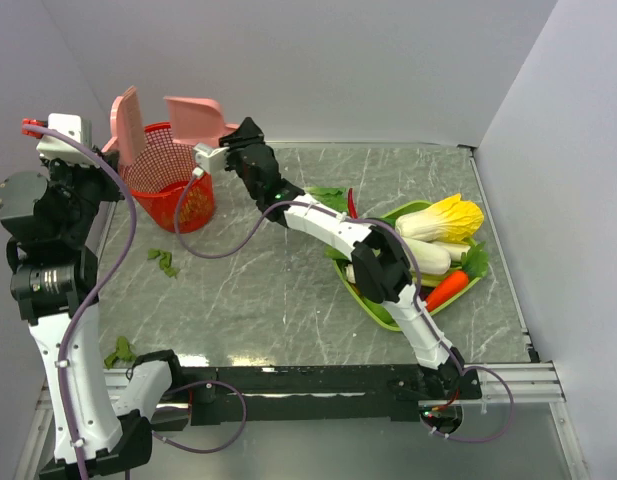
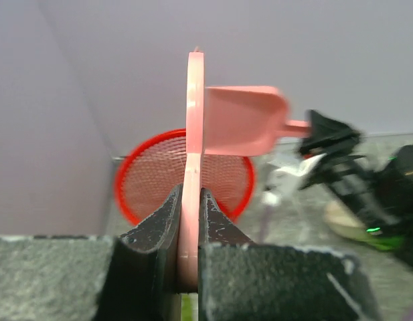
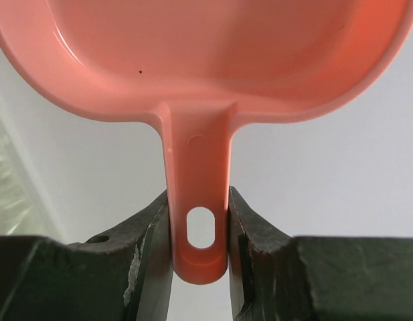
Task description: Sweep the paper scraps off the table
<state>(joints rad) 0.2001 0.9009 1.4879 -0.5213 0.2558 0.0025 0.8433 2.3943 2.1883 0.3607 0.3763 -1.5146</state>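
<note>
Paper scraps (image 1: 165,262): we note one small dark green cluster on the left part of the table (image 1: 288,290). It lies in front of the red mesh basket (image 1: 173,190) and apart from it. A second cluster (image 1: 119,351) sits at the near left edge, beside the left arm's base. Another dark green leaf-like piece (image 1: 326,195) lies by the right arm, next to a red chili (image 1: 350,204). We cannot tell whether it is a scrap or a toy leaf.

Both grippers are raised over the far left corner, well apart from the scraps on the table.
- The left gripper (image 2: 189,200) is clamped on a flat pink paddle (image 2: 195,120). The paddle stands upright and shows edge-on in the left wrist view, above the basket's rim.
- The right gripper (image 3: 199,204) is closed on the handle of the pink dustpan (image 3: 206,53), at the handle's hanging hole. The pan is tipped up over the basket.

Containers:
- The basket stands at the far left of the table. We cannot make out anything inside through the mesh.
- The lime green tray (image 1: 373,312) on the right holds a pale cabbage with a yellow top (image 1: 443,218), a second whitish vegetable (image 1: 428,256), a carrot (image 1: 448,288) and a green leaf (image 1: 476,260).
</note>
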